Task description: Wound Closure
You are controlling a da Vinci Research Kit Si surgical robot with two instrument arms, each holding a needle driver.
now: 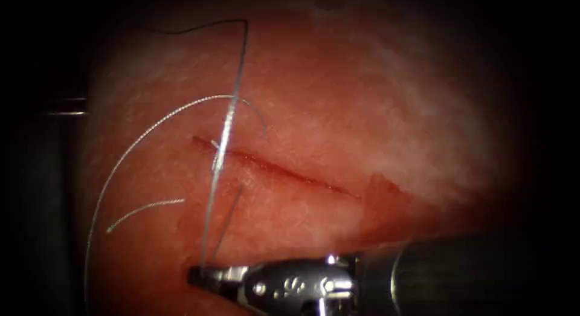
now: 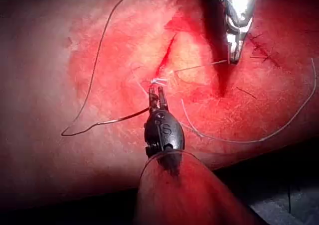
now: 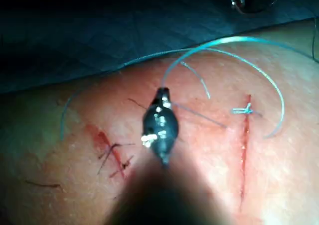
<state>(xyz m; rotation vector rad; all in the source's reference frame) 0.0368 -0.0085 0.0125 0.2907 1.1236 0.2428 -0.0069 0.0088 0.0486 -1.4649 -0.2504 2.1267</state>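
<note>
Right hand, below the cut: jaws pressed together on the thread, which runs from the tip in a slack arc above the tissue, in the endoscope view crossing in front of a knot at the cut's left end. Past the knot the same thread carries on above the cut and bends away to the left. Loose loops of it lie on the tissue left of the cut (one free end curls below it).

Left hand: seen along its own shaft in line with the knot, jaws a little parted, the dark curved needle at them, sticking out to the left. Whether it touches the tissue cannot be told.

The left hand holds the needle, with the thread trailing from it.

Progress, as a judgement: one stitch is placed and knotted at the cut's left end. To the right of the knot the edges lie unjoined, so most of the closure is left. A separate short cut with dark stitches lies well apart from the cut.
</note>
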